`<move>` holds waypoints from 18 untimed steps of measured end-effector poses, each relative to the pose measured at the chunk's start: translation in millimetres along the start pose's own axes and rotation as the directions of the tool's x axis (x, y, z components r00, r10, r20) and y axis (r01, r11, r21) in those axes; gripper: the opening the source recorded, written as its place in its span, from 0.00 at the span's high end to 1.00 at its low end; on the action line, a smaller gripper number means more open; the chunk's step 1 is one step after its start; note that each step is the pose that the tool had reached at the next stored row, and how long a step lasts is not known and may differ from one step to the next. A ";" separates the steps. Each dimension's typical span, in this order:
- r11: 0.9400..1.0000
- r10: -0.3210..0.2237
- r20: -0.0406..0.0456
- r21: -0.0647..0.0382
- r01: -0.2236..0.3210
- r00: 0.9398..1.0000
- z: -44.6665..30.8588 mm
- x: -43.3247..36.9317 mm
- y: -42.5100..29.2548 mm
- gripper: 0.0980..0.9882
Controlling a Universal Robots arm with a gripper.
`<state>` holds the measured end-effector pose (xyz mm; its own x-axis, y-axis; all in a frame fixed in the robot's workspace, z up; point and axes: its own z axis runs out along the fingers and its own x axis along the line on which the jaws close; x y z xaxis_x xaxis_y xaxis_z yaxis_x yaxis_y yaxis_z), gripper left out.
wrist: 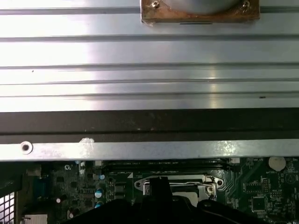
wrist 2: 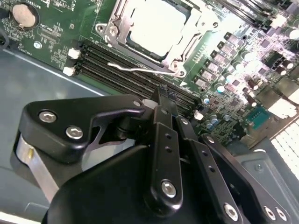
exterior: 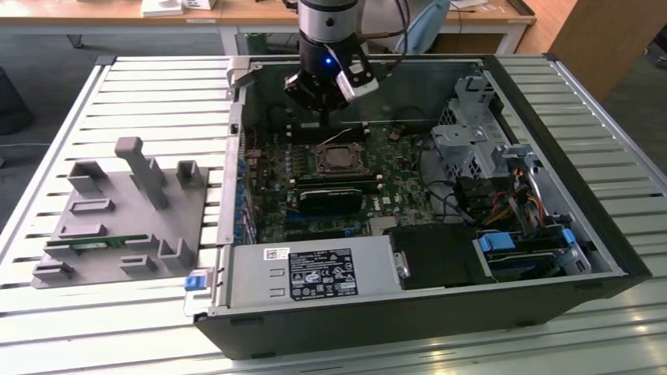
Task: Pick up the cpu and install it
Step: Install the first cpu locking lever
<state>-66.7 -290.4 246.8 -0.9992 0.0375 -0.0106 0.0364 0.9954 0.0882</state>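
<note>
In the exterior view, an open computer case (exterior: pixel 417 195) is seen lying on a slatted metal table (exterior: pixel 125 101). Inside it, a green motherboard (exterior: pixel 391 176) is laid flat. The robot arm's gripper (exterior: pixel 325 123) is held above the far edge of the board, just beyond the socket frame (exterior: pixel 339 160). The cpu (exterior: pixel 340 162) is seen resting in that frame, apart from the gripper. A grey plastic holder (exterior: pixel 115 219) with upright posts is placed on the table toward the exterior view's left, right beside the case. A silver power supply box (exterior: pixel 312 273) is fitted at the near side of the case.

In the second wrist view, the gripper (wrist 2: pixel 163 100) is shown from behind, its black fingers (wrist 2: pixel 161 112) drawn close together at the tips with nothing seen between them. Beyond the tips, the cpu (wrist 2: pixel 156 25) is seen as a pale silver square seated in the metal socket frame (wrist 2: pixel 189 39), beside long black memory slots (wrist 2: pixel 126 72). A round coin battery (wrist 2: pixel 24 15) is set on the board.

In the first wrist view, the table's slats (wrist: pixel 149 56) and the dark case wall (wrist: pixel 149 123) are shown above the board. The gripper (wrist: pixel 160 184) is seen as a dark shape in front of the socket frame (wrist: pixel 208 183).
</note>
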 end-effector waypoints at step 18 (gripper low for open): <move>1.000 0.000 0.000 0.001 0.000 1.000 14.8 -18.9 0.5 0.99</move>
<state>-47.5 -289.3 232.4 -0.9992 0.0374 -0.0107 0.0363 0.9956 0.0869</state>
